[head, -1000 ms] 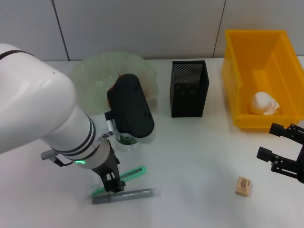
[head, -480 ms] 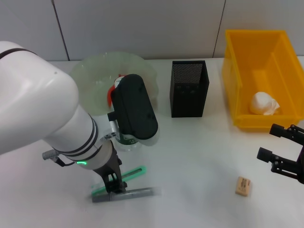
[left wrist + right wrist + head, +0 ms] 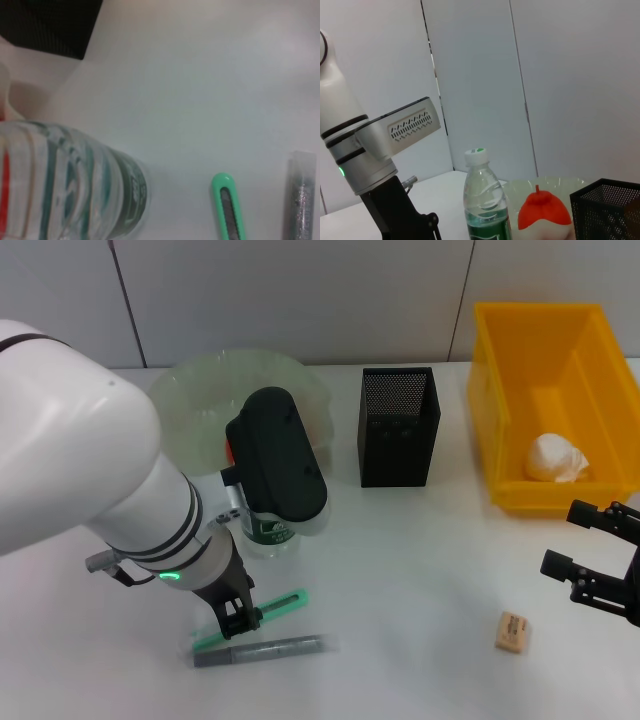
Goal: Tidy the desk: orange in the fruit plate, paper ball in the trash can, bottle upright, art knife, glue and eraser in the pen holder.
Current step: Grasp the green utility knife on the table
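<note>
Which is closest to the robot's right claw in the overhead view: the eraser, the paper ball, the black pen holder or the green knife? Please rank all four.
From the right gripper at the table's right edge, nearest first:
1. Eraser, on the table just inward of it.
2. Paper ball, in the yellow bin behind it.
3. Pen holder, mid-table at the back.
4. Green knife, far over by the left arm.

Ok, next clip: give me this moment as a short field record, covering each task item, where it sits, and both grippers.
bottle: upright on the table, beside the fruit plate
orange: in the fruit plate
paper ball: in the yellow trash can
art knife: green, lying flat on the table
glue: grey stick, lying next to the art knife
eraser: on the table, near the right gripper
pen holder: black mesh, contents not visible
left gripper: over the art knife
right gripper: open, near the table's right edge
</note>
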You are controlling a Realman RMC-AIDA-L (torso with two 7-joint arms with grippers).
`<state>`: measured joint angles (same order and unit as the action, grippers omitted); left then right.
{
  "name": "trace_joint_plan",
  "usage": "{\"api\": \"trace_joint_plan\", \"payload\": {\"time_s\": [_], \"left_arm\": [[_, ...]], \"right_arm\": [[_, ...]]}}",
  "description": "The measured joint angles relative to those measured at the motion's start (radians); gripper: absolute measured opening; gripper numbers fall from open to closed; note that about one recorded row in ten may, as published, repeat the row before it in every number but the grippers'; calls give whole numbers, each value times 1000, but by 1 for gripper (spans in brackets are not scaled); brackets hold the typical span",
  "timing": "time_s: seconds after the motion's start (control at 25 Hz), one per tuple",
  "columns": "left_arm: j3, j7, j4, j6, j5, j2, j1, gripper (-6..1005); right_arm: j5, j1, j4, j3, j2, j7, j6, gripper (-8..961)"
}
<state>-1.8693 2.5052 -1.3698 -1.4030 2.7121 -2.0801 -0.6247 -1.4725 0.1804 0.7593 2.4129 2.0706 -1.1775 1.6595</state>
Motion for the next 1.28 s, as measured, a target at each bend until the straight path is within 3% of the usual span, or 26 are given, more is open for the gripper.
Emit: {"api": "trace_joint_plan", "payload": {"time_s": [0.04, 0.12, 0.4, 1.28], "left_arm": [[2, 2, 0, 0, 0, 0, -1, 512], [9, 3, 3, -4, 0, 0, -2, 329], [15, 1, 52, -4, -4, 0, -17, 479], [7, -7, 41, -5, -14, 0, -25, 440]], "right_arm": [[0, 0, 0, 0, 0, 0, 0, 763], [0, 0, 0, 0, -1, -1, 1, 763], [0, 1, 0, 0, -1, -1, 2, 763], [0, 0, -1, 0, 0, -1, 1, 762]]}}
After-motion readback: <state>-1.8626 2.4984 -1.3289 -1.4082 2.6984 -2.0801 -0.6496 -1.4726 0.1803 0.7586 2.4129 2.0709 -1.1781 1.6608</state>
